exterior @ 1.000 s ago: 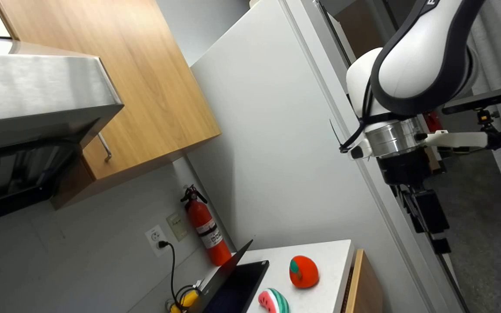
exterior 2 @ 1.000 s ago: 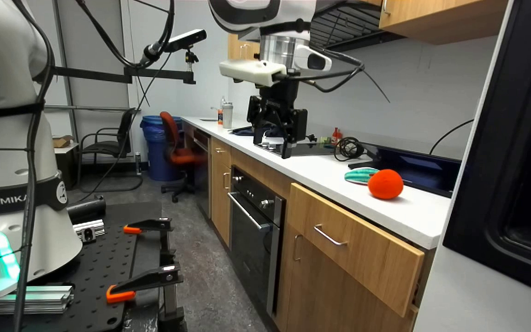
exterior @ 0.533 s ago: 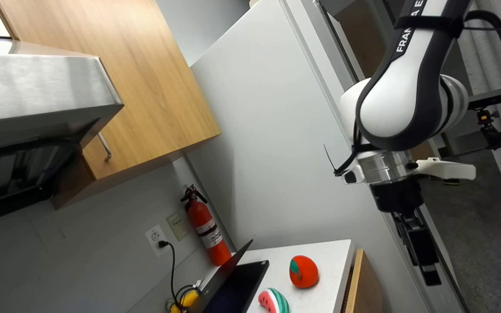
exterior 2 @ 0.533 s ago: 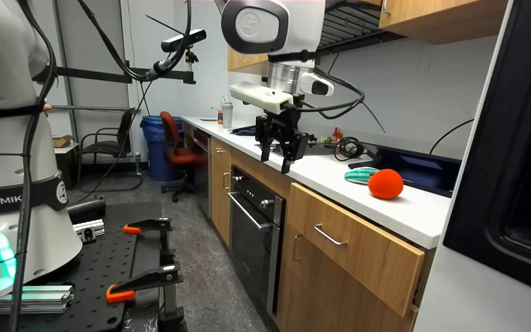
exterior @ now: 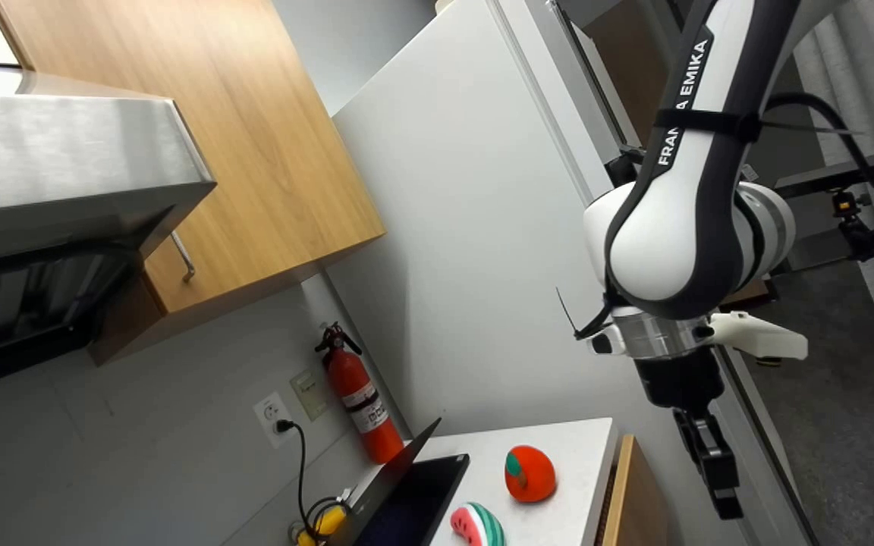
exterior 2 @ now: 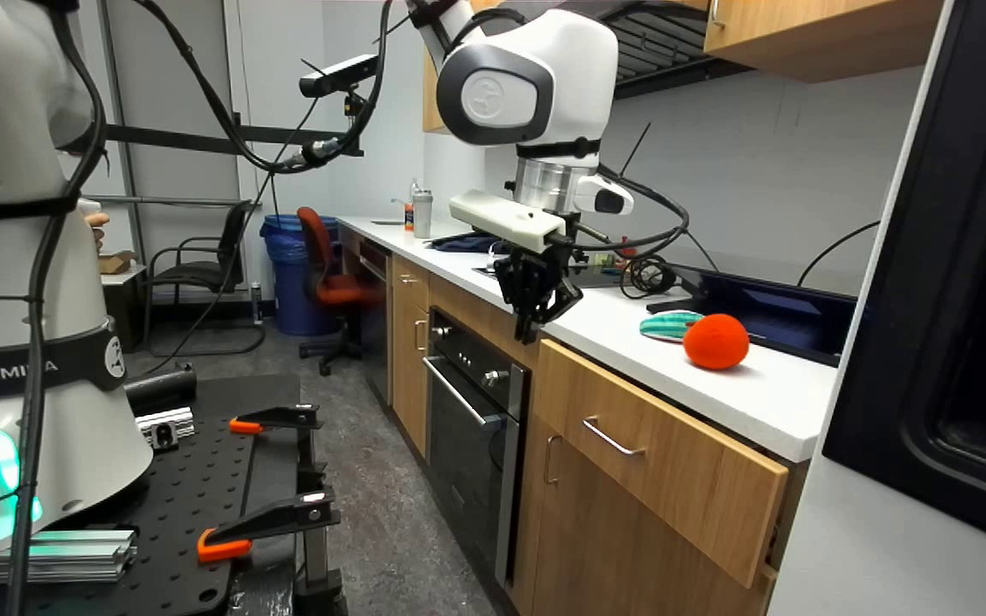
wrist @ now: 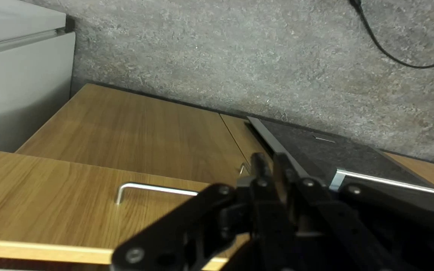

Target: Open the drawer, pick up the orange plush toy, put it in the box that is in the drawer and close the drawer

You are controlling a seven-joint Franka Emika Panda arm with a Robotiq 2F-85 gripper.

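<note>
A Franka arm (exterior: 661,250) bends down beside a white tabletop (exterior 2: 621,329) in both exterior views, above a grey floor (wrist: 202,56). Built in under the tabletop, an oven (exterior 2: 476,428) sits next to the drawer (exterior 2: 673,475), which stands partway out, a dark gap showing behind its wood front in an exterior view. The drawer faces the open floor, away from the wall (exterior: 179,440); its long axis lies level and follows the tabletop's front edge. A red fire extinguisher (exterior: 363,402) is against the wall.

The hand (wrist: 272,165) points down, its black fingers (wrist: 263,188) close together, at most a sliver of space between the tips, and grips nothing. It hangs out in front of the drawer, apart from it in an exterior view. In the wrist view it covers the right end of the drawer's bar handle (wrist: 158,188), which runs parallel to the drawer's long axis.

On the tabletop lies a watermelon slice (exterior 2: 668,326) with a striped rind, just beside the toy (exterior 2: 715,341) and, in an exterior view, slightly hidden by it. The toy, orange and nearly round, rests on the tabletop above the drawer, well apart from the hand. Too round for a clear long axis, it takes its direction from a green spot (exterior: 514,464), turned away from the drawer in an exterior view.
</note>
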